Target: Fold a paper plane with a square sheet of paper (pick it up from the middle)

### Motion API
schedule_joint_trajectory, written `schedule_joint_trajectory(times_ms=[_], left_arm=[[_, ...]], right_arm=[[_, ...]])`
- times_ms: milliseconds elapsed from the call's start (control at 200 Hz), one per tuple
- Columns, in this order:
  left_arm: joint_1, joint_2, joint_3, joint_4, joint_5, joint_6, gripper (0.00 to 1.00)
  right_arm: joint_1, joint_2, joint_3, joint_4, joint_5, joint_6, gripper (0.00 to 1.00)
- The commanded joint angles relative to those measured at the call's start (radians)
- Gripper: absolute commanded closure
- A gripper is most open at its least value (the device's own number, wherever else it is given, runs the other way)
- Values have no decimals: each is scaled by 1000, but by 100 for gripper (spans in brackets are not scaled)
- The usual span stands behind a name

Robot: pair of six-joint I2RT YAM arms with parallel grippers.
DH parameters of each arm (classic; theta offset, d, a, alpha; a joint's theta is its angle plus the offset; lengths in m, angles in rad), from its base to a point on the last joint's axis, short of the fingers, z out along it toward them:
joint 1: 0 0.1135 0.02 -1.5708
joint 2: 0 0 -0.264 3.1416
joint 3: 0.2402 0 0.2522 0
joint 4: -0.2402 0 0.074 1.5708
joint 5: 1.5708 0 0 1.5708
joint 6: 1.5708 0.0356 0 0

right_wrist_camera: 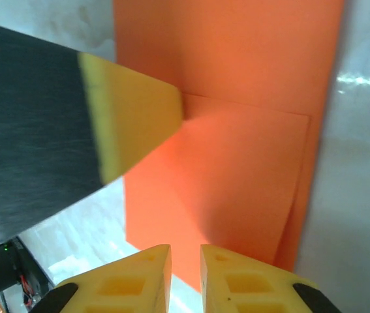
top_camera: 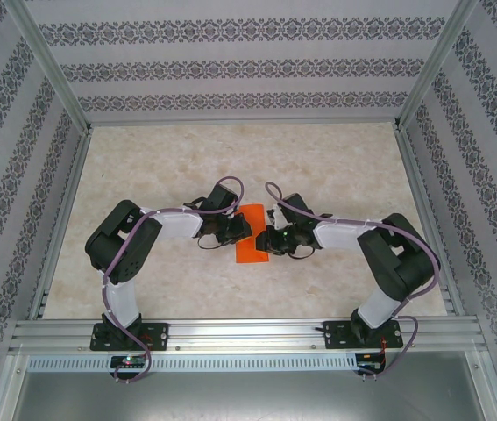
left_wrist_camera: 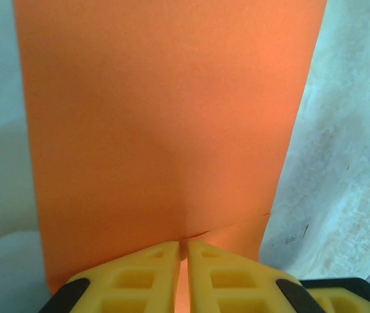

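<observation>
The orange sheet of paper (top_camera: pixel 252 235) lies on the table as a narrow folded strip between my two grippers. It has no dart shape; no paper plane is in view. In the left wrist view the sheet of paper (left_wrist_camera: pixel 165 117) spreads wide, with a fold edge running to my left gripper (left_wrist_camera: pixel 183 244). That gripper is nearly shut, its tips resting on the paper. In the right wrist view a folded flap lies on the sheet of paper (right_wrist_camera: pixel 237 163), and a left finger (right_wrist_camera: pixel 136 124) touches the flap's corner. My right gripper (right_wrist_camera: pixel 185 248) is nearly shut over the paper's near edge, holding nothing.
The marble-look table (top_camera: pixel 143 167) is boxed in by aluminium rails (top_camera: pixel 248 333) and patterned walls. Both arms bend inward, so my left gripper (top_camera: pixel 239 230) and right gripper (top_camera: pixel 266 239) almost meet at the table's centre.
</observation>
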Motion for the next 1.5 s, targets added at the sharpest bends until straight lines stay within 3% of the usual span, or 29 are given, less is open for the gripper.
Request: schedule_joint_trajectory(times_ms=[0,360,604,959,1114,1499], left_arm=[[-1,24,4,-71,-60,25,86],[-1,10,51,-113,-79,62,84],[0,-69,67,-98,-57,87,75],[-66,-131,-44,37,-7,-38,89],[-71,-96,-94,128,4,-102,90],[-85,-34,-101,138,-1,-102,89]], right_arm=[[8,28,-15,13,9,-5,81],[3,36,-100,19,57,-6,84],[7,38,-99,43,58,20,85],[26,39,-95,88,80,80,87],[29,35,-102,95,90,92,87],[32,36,-99,89,102,97,87]])
